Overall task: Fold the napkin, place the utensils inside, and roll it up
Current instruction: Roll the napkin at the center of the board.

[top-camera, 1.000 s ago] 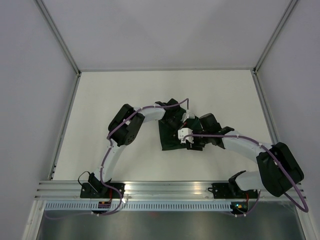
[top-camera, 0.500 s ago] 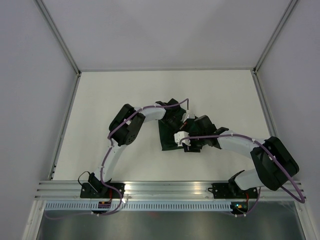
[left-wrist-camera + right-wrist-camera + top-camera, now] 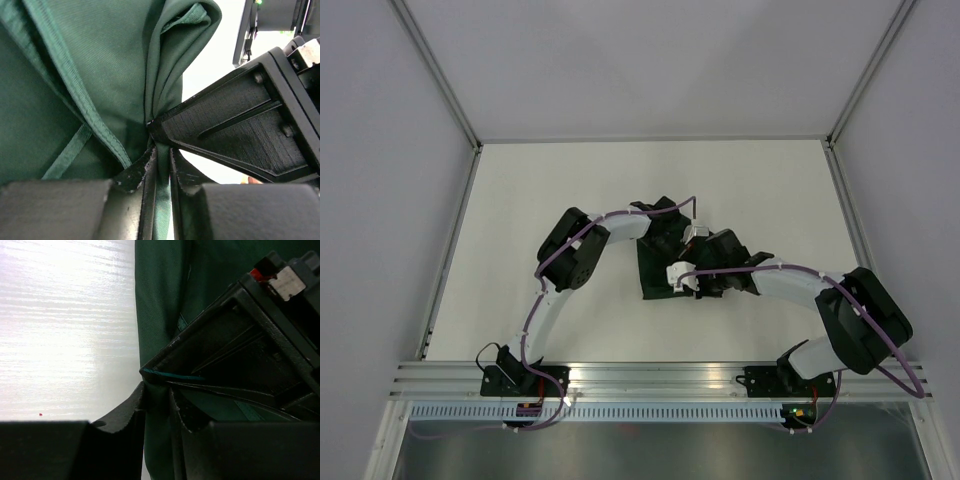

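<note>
Over the last second the right gripper point(image 3: 157, 402) has come down open and is now closing on a fold of the napkin point(image 3: 655, 278). Less green now shows from above, and it is bunched near the counter's middle. The left gripper point(image 3: 161, 167) pinches the cloth just beside it and has held its place, so the fold seems under way; no utensils show, leaving loading and rolling still to do.
</note>
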You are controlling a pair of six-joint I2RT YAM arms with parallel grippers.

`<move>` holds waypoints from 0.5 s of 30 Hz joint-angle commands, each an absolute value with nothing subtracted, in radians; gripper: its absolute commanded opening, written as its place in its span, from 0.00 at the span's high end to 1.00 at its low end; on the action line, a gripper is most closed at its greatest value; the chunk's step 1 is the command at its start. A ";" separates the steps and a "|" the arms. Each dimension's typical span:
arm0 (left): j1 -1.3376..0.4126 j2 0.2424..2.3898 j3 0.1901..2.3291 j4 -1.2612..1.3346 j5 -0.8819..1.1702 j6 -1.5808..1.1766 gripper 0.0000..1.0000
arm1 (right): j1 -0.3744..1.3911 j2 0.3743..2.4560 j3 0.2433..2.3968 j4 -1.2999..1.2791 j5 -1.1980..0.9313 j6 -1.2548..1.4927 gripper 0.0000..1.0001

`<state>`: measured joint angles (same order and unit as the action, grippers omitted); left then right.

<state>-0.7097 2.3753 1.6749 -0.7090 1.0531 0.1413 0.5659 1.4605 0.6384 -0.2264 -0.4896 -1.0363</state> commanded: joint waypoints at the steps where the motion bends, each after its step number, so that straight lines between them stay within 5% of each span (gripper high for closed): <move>1: -0.706 2.373 1.663 -0.674 0.896 0.132 0.78 | 0.569 1.522 0.627 -0.262 -0.453 -1.063 0.78; 15: -0.641 2.162 1.553 -0.484 0.778 -0.037 0.69 | 0.497 1.617 0.739 -0.448 -0.560 -1.107 0.92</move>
